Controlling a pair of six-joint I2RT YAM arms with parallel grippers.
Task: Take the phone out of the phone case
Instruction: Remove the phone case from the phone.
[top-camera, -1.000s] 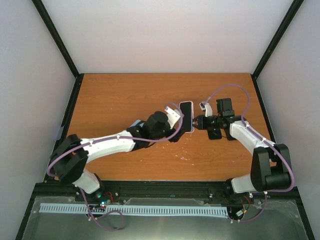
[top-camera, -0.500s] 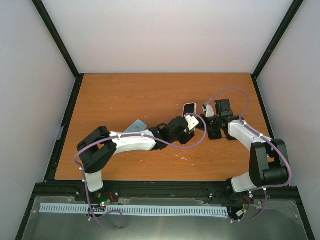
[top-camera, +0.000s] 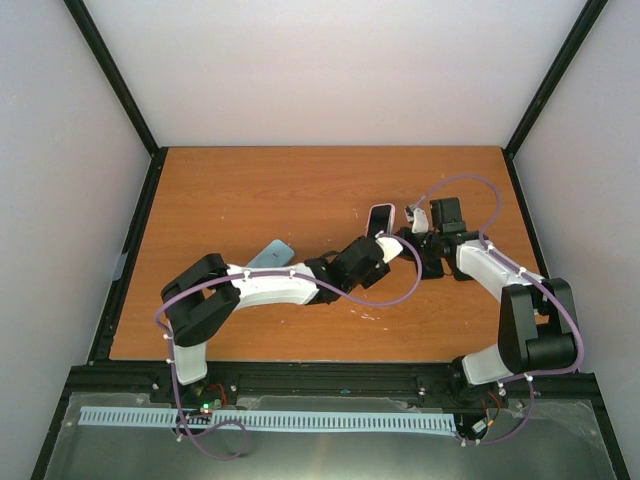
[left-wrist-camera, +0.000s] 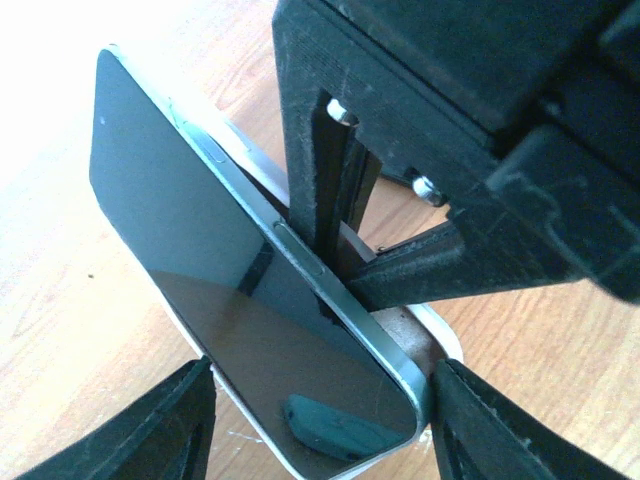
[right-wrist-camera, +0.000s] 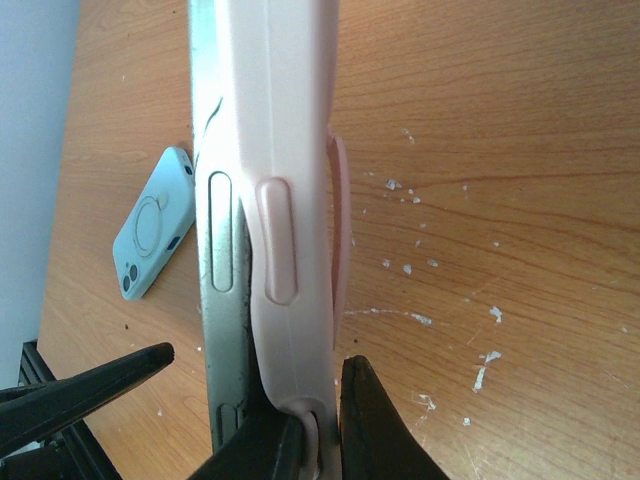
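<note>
The phone (top-camera: 378, 217) has a dark screen (left-wrist-camera: 230, 280) and a silver rim (right-wrist-camera: 222, 200). It is tipped up on its edge above the table, partly peeled out of the pink case (right-wrist-camera: 290, 150). A strip of that case shows behind the phone in the left wrist view (left-wrist-camera: 445, 345). My left gripper (top-camera: 385, 245) straddles the phone's near end, its jaws (left-wrist-camera: 320, 375) touching both long sides. My right gripper (top-camera: 403, 240) is shut on the pink case's wall (right-wrist-camera: 320, 410), one finger inside the case and one outside.
A light blue phone case (top-camera: 270, 254) lies flat on the wooden table left of the grippers, and it also shows in the right wrist view (right-wrist-camera: 152, 222). Black frame posts and white walls enclose the table. The two grippers are close together.
My left arm has folded in and its gripper has moved right to the phone's near end. The phone has gone from lying flatter to tipped up. The blue case is now uncovered.
</note>
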